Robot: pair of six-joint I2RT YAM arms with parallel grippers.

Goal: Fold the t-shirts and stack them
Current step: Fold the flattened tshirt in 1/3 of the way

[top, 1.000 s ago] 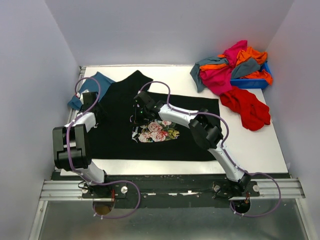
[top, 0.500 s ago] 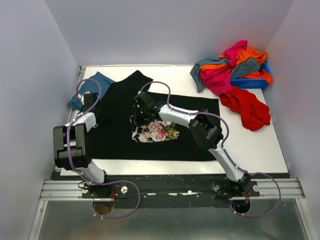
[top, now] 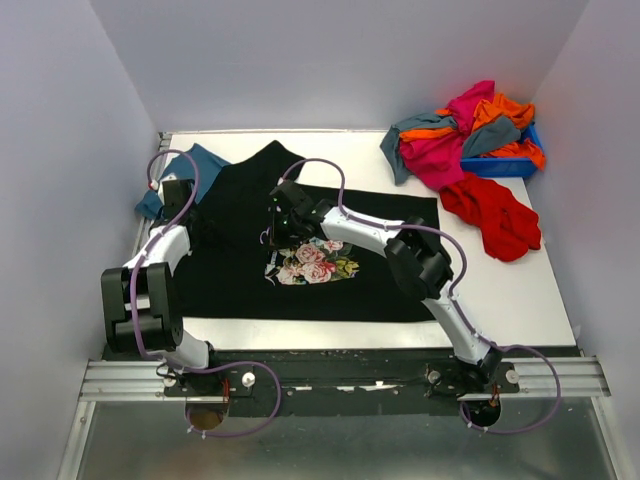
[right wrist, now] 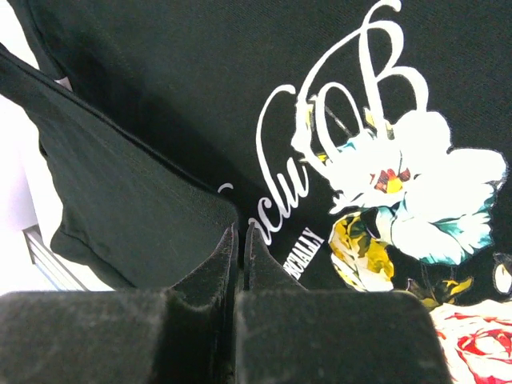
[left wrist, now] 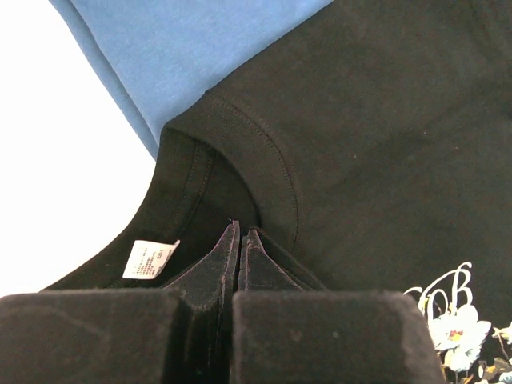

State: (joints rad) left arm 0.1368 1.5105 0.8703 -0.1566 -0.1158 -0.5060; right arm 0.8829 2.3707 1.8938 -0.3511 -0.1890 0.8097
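White table (top: 500,290) carries the black shirt (top: 385,270), flat. Left pincer (left wrist: 239,236) is clamped on its collar (left wrist: 264,152), right pincer (right wrist: 239,232) on a fold just beside the print (right wrist: 416,176). Both should probably lift together, evenly, keeping cloth taut.

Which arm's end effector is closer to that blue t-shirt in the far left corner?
Left. The left end effector pinches the collar of the black t-shirt, right beside the blue t-shirt; the right end effector sits farther off, by the floral print.

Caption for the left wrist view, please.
Left claw pinched shut at the neckline of the black t-shirt, which overlaps a blue t-shirt; white neck label visible.
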